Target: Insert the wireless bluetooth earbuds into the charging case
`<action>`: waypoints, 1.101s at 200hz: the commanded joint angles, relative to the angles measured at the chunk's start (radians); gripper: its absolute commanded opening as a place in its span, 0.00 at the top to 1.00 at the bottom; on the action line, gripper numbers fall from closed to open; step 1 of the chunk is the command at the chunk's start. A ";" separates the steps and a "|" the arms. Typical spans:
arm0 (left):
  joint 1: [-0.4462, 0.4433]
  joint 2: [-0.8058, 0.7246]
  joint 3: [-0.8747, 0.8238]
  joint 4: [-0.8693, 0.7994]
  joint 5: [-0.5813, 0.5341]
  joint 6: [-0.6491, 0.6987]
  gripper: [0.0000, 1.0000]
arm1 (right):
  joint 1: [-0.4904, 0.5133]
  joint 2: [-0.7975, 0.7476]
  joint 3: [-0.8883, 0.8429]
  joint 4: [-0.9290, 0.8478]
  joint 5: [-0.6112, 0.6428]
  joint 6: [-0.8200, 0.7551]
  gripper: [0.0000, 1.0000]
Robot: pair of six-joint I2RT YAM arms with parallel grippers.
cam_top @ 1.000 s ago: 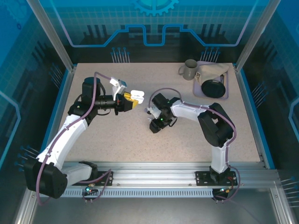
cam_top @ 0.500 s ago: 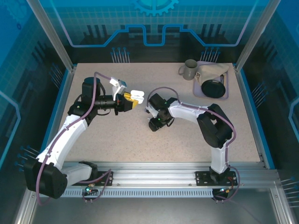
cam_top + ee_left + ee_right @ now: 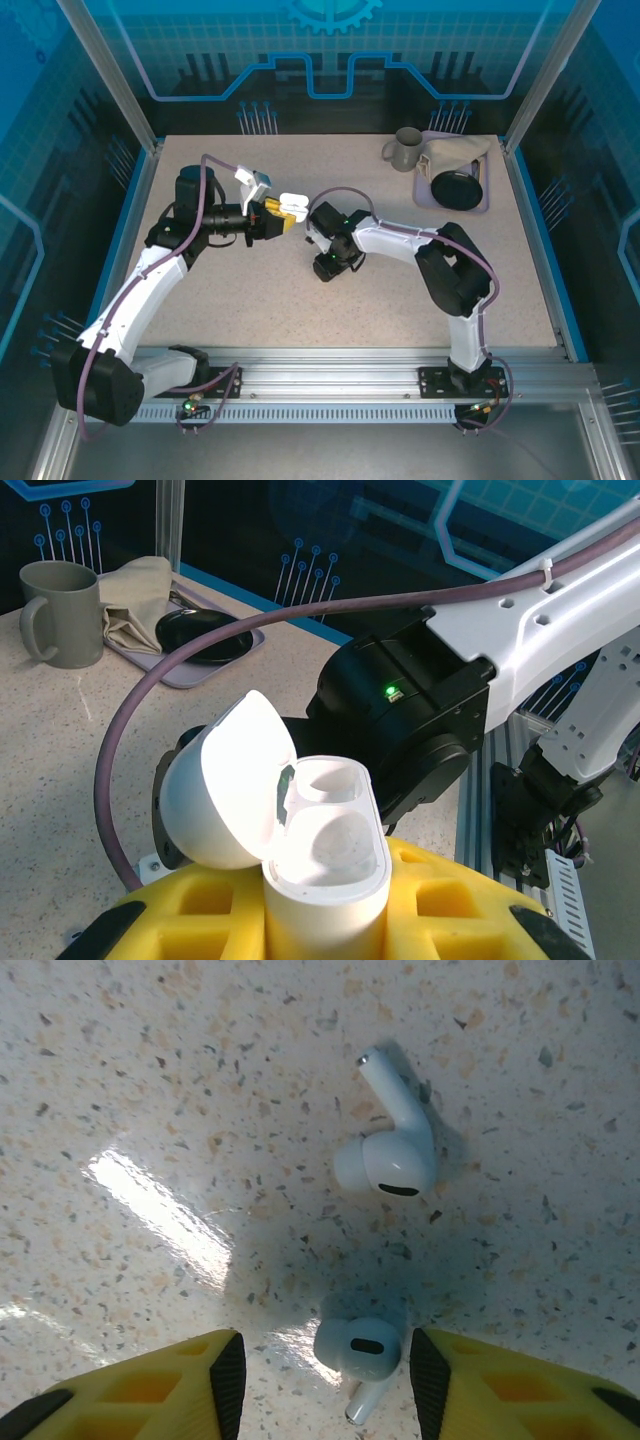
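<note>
though the bud hides the root of its stem, the nearer earbud [image 3: 358, 1348] lies on the table [image 3: 150, 1080], long axis down-frame, untouched between the spread fingers of the right gripper [image 3: 321, 1350] — both cropped at the lower edge; the second earbud [image 3: 385, 1155] points its stem up-left. the left gripper [image 3: 322, 920] clamps the open charging case [image 3: 330, 865]; the right arm [image 3: 400, 238] has edged left toward it.

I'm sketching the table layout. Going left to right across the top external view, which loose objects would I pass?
charging case, lid open → mug → black dish
</note>
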 commanded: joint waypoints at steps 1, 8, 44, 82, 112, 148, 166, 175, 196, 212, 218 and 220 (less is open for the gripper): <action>0.005 -0.026 0.022 -0.006 0.023 0.025 1.00 | 0.017 0.016 0.030 -0.037 0.037 0.016 0.51; 0.006 -0.025 0.022 -0.006 0.023 0.026 1.00 | 0.017 0.019 0.030 -0.039 0.037 0.015 0.51; 0.005 -0.025 0.022 -0.008 0.023 0.028 1.00 | 0.022 0.028 0.034 -0.041 0.038 0.015 0.52; 0.006 -0.025 0.021 -0.008 0.023 0.027 1.00 | 0.024 0.035 0.036 -0.045 0.043 0.017 0.54; 0.006 -0.025 0.022 -0.009 0.023 0.029 1.00 | 0.028 0.046 0.040 -0.053 0.053 0.015 0.55; 0.005 -0.024 0.022 -0.008 0.023 0.029 1.00 | 0.032 0.052 0.043 -0.060 0.070 0.015 0.55; 0.006 -0.025 0.022 -0.008 0.023 0.029 1.00 | 0.033 0.056 0.043 -0.064 0.078 0.016 0.56; 0.005 -0.025 0.021 -0.009 0.023 0.029 1.00 | 0.034 0.058 0.043 -0.064 0.078 0.016 0.56; 0.005 -0.025 0.022 -0.009 0.023 0.029 1.00 | 0.034 0.062 0.044 -0.063 0.083 0.020 0.58; 0.005 -0.025 0.022 -0.009 0.024 0.029 1.00 | 0.033 0.067 0.047 -0.063 0.082 0.025 0.58; 0.006 -0.025 0.023 -0.009 0.023 0.029 1.00 | 0.034 0.069 0.049 -0.063 0.081 0.025 0.58; 0.005 -0.026 0.021 -0.009 0.024 0.029 1.00 | 0.035 0.070 0.050 -0.063 0.080 0.027 0.58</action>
